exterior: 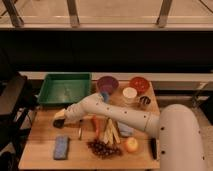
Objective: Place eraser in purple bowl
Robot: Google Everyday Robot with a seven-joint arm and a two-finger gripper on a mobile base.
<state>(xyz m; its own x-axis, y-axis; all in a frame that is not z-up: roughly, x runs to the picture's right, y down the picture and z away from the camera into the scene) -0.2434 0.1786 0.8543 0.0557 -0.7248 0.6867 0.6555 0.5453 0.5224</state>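
Wooden tabletop [42,134] stands before a dark wall, with one green tray [64,90] at its back left. One eraser [58,124], a small, flat, matte black block, lies just in front of the tray's front edge, towards the tray's left end. Two bowls sit to the right of the tray: one purple bowl [107,83] just beside it and one red bowl [139,83] farther right. One blue-grey sponge [61,147] lies well in front of the tray. One white arm [125,116] reaches in low from the right, bends in front of the tray's right corner and slants down. Its hand [60,116] sits directly over the eraser, touching or nearly so; whether it is clenched or released cannot be told.
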